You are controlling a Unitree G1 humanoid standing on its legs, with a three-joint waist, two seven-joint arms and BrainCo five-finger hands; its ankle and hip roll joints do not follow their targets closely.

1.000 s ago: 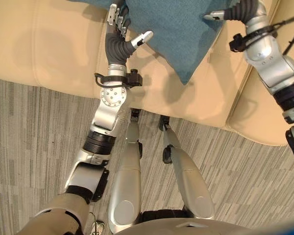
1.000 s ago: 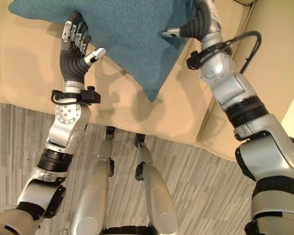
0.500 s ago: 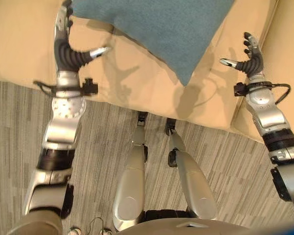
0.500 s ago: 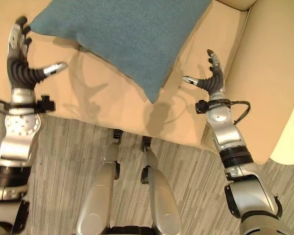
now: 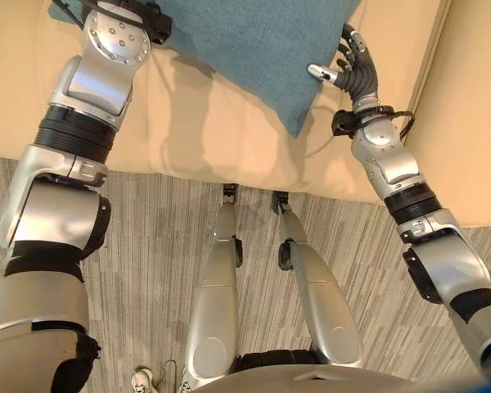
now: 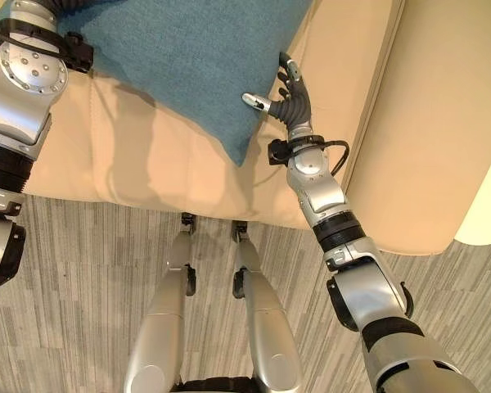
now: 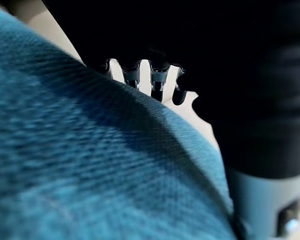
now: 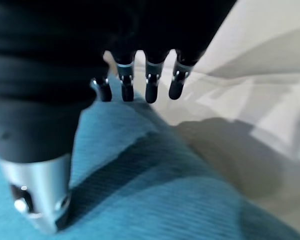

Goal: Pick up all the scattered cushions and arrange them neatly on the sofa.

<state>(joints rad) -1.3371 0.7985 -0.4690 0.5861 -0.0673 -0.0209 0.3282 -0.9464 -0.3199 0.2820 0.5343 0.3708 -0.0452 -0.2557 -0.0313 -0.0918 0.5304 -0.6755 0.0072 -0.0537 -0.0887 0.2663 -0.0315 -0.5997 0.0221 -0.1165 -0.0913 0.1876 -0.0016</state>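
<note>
Cushion (image 5: 254, 49), teal, is lying flat on the sofa (image 5: 204, 139) seat, rotated so it sits diamond-wise; one corner points out toward the seat's front edge, short of it; nothing is holding it up, it rests on the seat.

Right hand (image 6: 286, 94) is just beside the cushion's right-hand edge, near that front corner; fingers (image 8: 151, 87) straight and spread, thumb out to the side, gripping nothing; right wrist view shows the fingertips hanging over the fabric edge where it meets the beige seat; I can't confirm touch versus a small gap.

Left hand (image 7: 140, 75) is up at the cushion's far left side; from the head views I see the wrist and forearm, the hand itself is past the frame edge; left wrist view puts the fingers beyond a hump of teal fabric, over or behind it; whether they're curled or straight I can't tell.

Key relation as I read it: cushion lies between the two hands, left of the right fingers and right of the left ones; its diagonal runs front-to-back, so it's skewed relative to the sofa's back and arm; right hand is nearer the front corner, so it's my pick for nudging that corner round to square things up; left hand would steady the far side.

Risk, my guess: a one-sided push just slides the whole thing instead of turning it.
</note>
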